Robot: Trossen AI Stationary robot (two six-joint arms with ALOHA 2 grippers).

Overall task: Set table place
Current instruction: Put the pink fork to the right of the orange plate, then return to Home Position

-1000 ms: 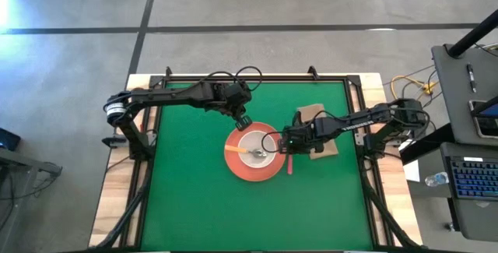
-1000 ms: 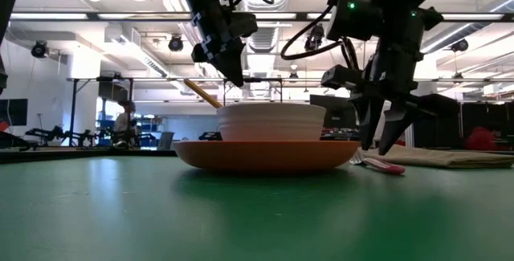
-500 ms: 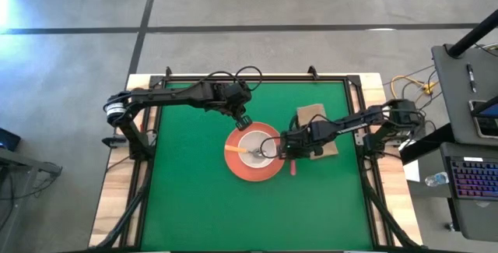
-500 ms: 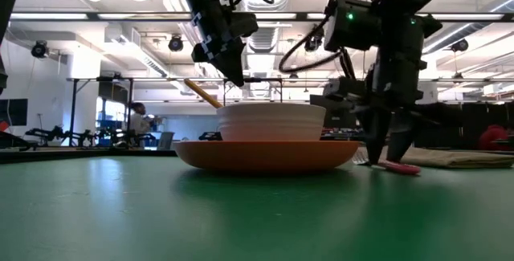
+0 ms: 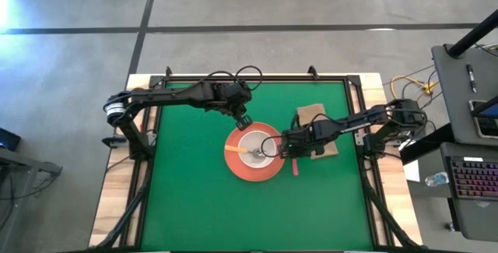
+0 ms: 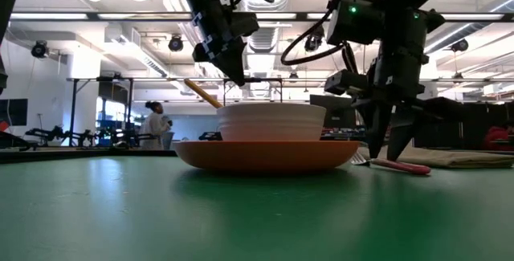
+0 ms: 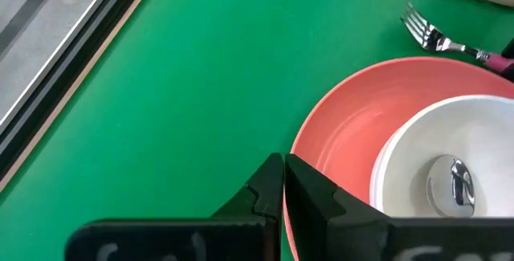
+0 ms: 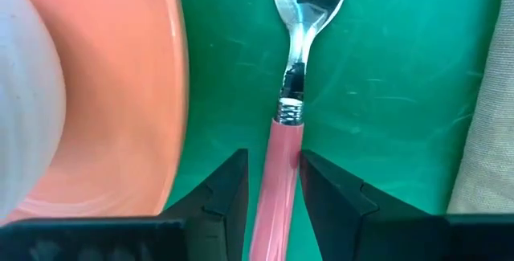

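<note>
Worktop [image 5: 194, 198]: green top, black frame, light wooden edges, carrying the whole place setting near its middle. Plate [image 5: 236, 167]: round, orange-red, flat on the green. Napkin [image 5: 309, 113]: brown, rectangular, lying just beyond the plate on the right arm's side. Bowl [image 5: 268, 143]: cream, seated in the plate. Spoon [image 6: 201, 93]: yellow-orange handle leaning out over the bowl's rim, metal end down inside. Fork [image 8: 287, 100]: pink handle, metal tines, flat on the green in the strip between plate and napkin, close beside the plate's edge. Right claw [image 8: 273, 190]: low over the fork, fingers a little apart on either side of the pink handle; whether they touch it cannot be told, but they are not clamped on it. Left claw [image 7: 283, 182]: fingers closed together, empty, poised above the plate's far rim. Step in hand, by my reckoning: laying the fork beside the plate. Next move probably calls for a straight lift clear, without nudging the handle.
</note>
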